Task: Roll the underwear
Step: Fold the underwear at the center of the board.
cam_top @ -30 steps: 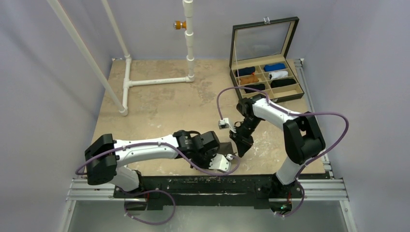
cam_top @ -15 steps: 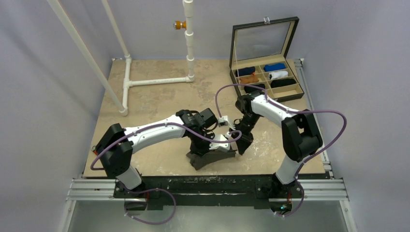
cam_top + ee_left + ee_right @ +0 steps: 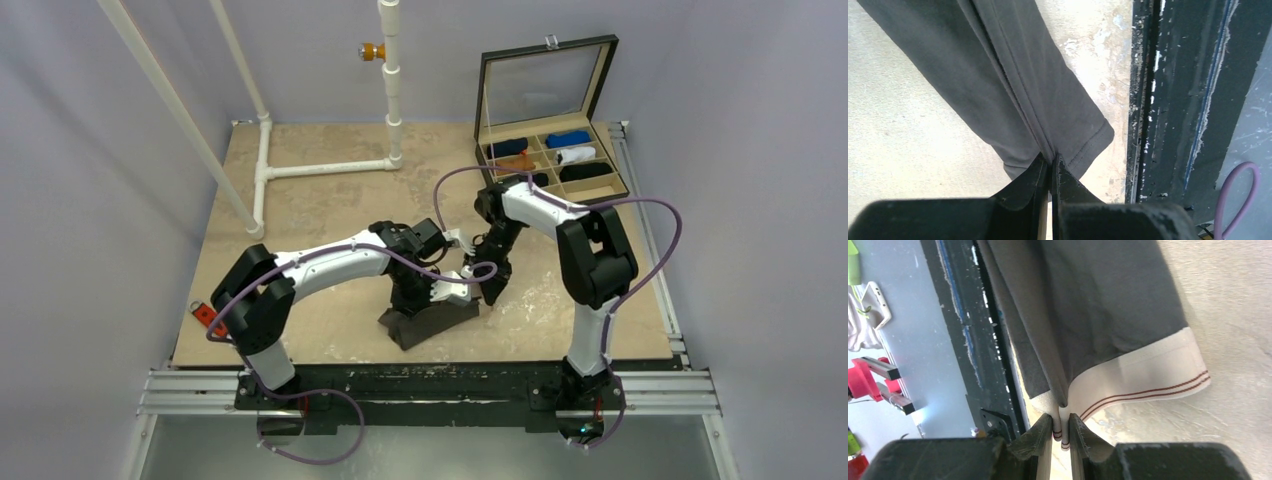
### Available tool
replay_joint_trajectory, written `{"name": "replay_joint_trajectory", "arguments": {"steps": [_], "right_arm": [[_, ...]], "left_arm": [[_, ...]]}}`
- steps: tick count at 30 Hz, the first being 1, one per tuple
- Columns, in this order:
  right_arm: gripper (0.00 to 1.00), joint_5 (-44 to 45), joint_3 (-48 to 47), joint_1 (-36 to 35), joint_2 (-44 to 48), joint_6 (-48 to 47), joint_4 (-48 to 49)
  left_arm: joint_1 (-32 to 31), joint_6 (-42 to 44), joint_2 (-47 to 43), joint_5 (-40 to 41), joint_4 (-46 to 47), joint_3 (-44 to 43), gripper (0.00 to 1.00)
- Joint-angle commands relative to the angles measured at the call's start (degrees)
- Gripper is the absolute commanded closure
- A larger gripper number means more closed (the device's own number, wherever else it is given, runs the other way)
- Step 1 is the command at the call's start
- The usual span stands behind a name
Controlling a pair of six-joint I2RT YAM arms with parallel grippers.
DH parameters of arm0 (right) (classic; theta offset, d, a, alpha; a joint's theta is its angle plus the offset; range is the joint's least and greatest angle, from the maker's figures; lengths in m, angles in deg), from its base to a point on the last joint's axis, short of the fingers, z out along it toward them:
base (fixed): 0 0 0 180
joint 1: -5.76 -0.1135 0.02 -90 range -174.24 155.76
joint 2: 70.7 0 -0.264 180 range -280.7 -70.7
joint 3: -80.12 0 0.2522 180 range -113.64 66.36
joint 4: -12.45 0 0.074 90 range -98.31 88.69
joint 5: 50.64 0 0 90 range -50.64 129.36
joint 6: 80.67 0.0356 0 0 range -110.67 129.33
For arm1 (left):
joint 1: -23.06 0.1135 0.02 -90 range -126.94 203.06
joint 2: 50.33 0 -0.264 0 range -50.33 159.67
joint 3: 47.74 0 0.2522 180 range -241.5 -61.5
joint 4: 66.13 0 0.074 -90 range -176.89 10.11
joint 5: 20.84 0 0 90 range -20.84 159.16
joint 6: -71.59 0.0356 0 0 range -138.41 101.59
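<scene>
The underwear (image 3: 418,325) is a dark grey garment stretched between both grippers, just above the table's near middle. In the left wrist view my left gripper (image 3: 1052,159) is shut on a fold of the grey fabric (image 3: 1013,85) beside a stitched hem. In the right wrist view my right gripper (image 3: 1061,422) pinches the white waistband (image 3: 1148,372), which carries two dark red stripes. Two folds of that band sit between its fingers. The garment's lower part hangs towards the table. Seen from above, the two grippers stand close together, the right gripper (image 3: 490,293) to the right of the cloth.
An open compartment box (image 3: 610,196) with several dark, blue, white and orange rolls stands at the back right. A white pipe frame (image 3: 325,168) lies at the back left. The black rail (image 3: 400,382) runs along the near edge, with a red object (image 3: 205,316) at the table's left edge.
Both grippers moved away from the near edge towards the table's middle, carrying the underwear inward. The left arm swung furthest. The right jaws look slightly wider.
</scene>
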Motion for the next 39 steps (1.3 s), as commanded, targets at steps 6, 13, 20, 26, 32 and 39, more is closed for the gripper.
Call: {"name": "replay_joint_trajectory", "arguments": {"steps": [6, 13, 20, 26, 32, 39], "right_arm": [[0.75, 2.6, -9.5, 0.4, -4.7, 1.5, -1.6], [0.71, -0.8, -14.6, 0.3, -7.7, 2.1, -1.5], [0.70, -2.7, -13.9, 0.3, -6.7, 5.9, 3.7], [0.68, -3.0, -12.4, 0.5, -3.3, 8.8, 7.0], [0.67, -3.1, -10.2, 0.8, 0.3, 10.7, 9.7], [0.67, -4.5, -7.9, 2.1, 3.7, 11.1, 9.5]], "left_arm": [[1.1, 0.0, 1.1, 3.3, 3.8, 2.3, 1.00], [1.2, -4.4, 1.9, 7.5, 5.5, 3.9, 1.00], [1.6, -7.8, 4.1, 9.8, 6.7, 4.0, 1.00], [2.0, -10.6, 4.9, 11.0, 7.6, 3.7, 1.00], [2.5, -12.1, 5.6, 12.1, 8.8, 3.7, 1.00], [2.7, -12.9, 6.3, 12.2, 8.9, 3.4, 1.00]]}}
